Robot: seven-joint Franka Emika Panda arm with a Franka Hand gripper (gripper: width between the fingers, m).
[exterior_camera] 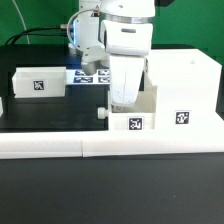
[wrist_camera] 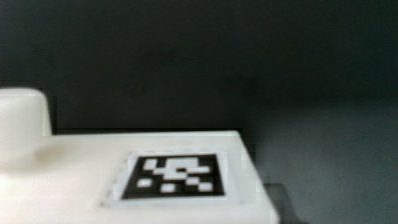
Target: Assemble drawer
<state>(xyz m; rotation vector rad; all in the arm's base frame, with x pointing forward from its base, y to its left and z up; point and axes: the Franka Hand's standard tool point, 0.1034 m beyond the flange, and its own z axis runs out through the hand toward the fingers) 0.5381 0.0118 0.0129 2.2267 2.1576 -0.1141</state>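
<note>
near the table [exterior_camera: 60, 112] edge closest to the exterior camera, just behind the white border bars [exterior_camera: 60, 146], one small drawer tray [exterior_camera: 146, 108] stands with its tagged face toward the camera. a small white knob [exterior_camera: 103, 113] projects beside it toward the exterior view's left. the gripper [exterior_camera: 122, 102] hangs directly over this tray, lowered to its rim. its white housing hides the jaws, so whether they are apart, together or clamped on the tray wall cannot be told.

the large drawer shell [exterior_camera: 185, 85] stands just beside the tray, toward the corner at the exterior view's right, with a square tag [exterior_camera: 182, 118] on its camera-facing wall. the second small tray [exterior_camera: 40, 82] rests well apart, toward the edge at the exterior view's left. the marker board [exterior_camera: 92, 76] lies flat behind the arm, near the far edge.

the wrist view shows a flat white surface carrying a blurred black-and-white tag [wrist_camera: 178, 175], with dark table beyond it. a rounded white part [wrist_camera: 18, 125] stands at the frame border; what it belongs to cannot be told.
</note>
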